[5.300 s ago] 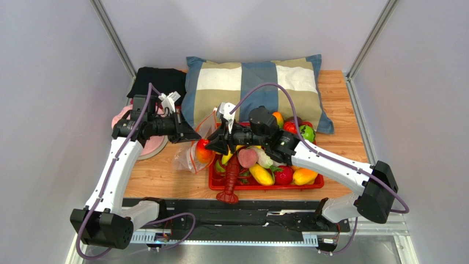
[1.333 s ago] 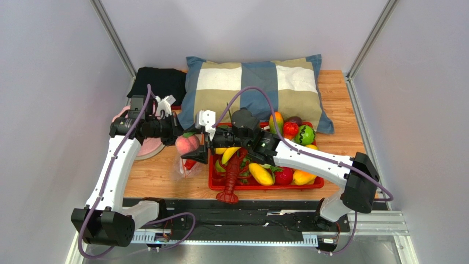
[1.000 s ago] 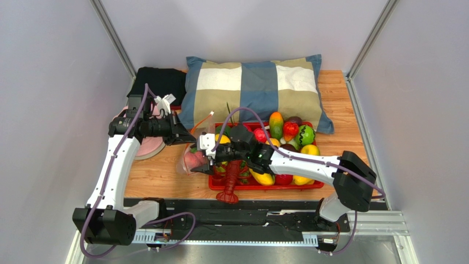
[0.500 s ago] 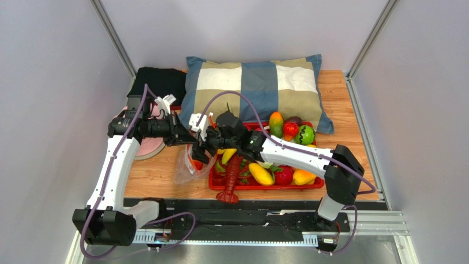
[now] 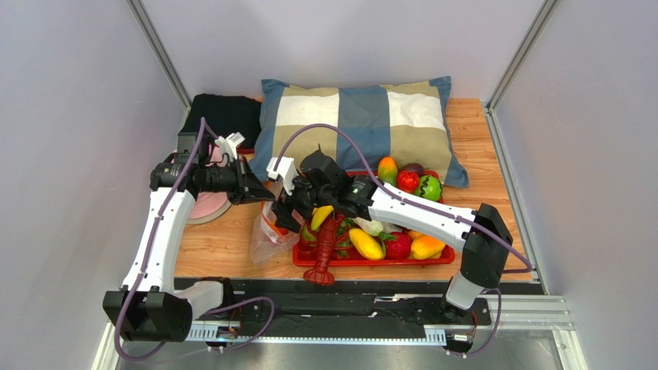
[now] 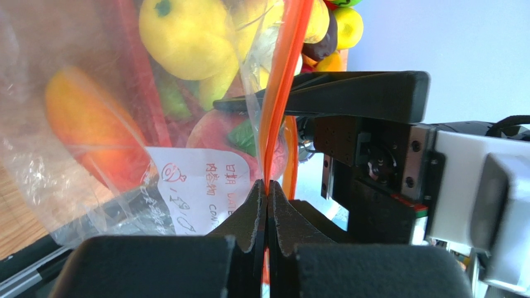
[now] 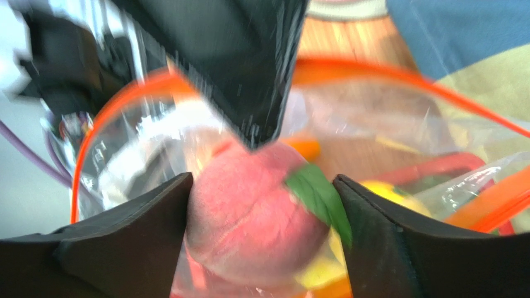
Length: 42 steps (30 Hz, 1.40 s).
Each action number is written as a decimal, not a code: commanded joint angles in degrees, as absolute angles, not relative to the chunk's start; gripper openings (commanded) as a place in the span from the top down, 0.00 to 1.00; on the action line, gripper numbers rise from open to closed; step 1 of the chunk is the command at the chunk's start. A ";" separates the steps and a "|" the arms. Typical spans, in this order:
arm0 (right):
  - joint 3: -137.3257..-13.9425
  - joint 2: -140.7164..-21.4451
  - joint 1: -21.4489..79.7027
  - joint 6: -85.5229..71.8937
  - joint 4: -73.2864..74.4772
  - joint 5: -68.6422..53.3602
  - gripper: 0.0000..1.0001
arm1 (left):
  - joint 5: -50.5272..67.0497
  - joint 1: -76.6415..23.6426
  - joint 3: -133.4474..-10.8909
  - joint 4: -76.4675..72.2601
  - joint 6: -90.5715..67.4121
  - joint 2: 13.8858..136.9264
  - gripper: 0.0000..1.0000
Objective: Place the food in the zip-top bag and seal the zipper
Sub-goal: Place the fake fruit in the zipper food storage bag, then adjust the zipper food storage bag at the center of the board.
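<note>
While the left gripper (image 6: 267, 191) pinches the bag's (image 5: 265, 240) zipper (image 6: 283, 81) toward the desk's (image 5: 220, 250) left edge, the right gripper (image 7: 262, 181) clamps a peach (image 7: 249, 217) inside; next it should likely let go

Open clear bag (image 5: 266, 239), orange zipper (image 6: 283, 93) unsealed, pink peach (image 7: 249, 205) inside

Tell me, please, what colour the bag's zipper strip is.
Orange-red; the zipper shows best in the left wrist view.
</note>
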<state>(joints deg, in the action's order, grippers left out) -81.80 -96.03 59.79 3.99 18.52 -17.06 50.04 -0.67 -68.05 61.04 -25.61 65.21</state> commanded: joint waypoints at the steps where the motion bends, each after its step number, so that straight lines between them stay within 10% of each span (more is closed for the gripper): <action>1: -84.11 -93.95 59.59 14.23 29.24 -18.11 0.04 | 50.97 -0.35 -69.52 61.35 -26.10 64.95 1.00; 12: -83.76 -90.70 59.59 21.00 30.06 -22.41 0.01 | 50.36 1.41 -69.87 62.22 -25.23 64.60 1.00; 22: -85.78 -92.20 59.33 31.81 42.61 -23.46 0.30 | 28.43 1.93 -76.55 70.30 -16.89 63.98 1.00; 28: -85.52 -92.46 58.97 33.49 45.70 -23.73 0.31 | 21.80 1.93 -72.43 70.94 -12.40 64.16 1.00; 42: -91.84 -94.04 52.83 -5.43 32.53 -22.74 0.16 | 48.95 1.85 -70.75 59.17 -25.04 62.40 1.00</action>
<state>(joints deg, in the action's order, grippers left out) -88.51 -93.10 54.94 11.33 39.46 -21.47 38.79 1.61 -70.57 66.98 -18.20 64.05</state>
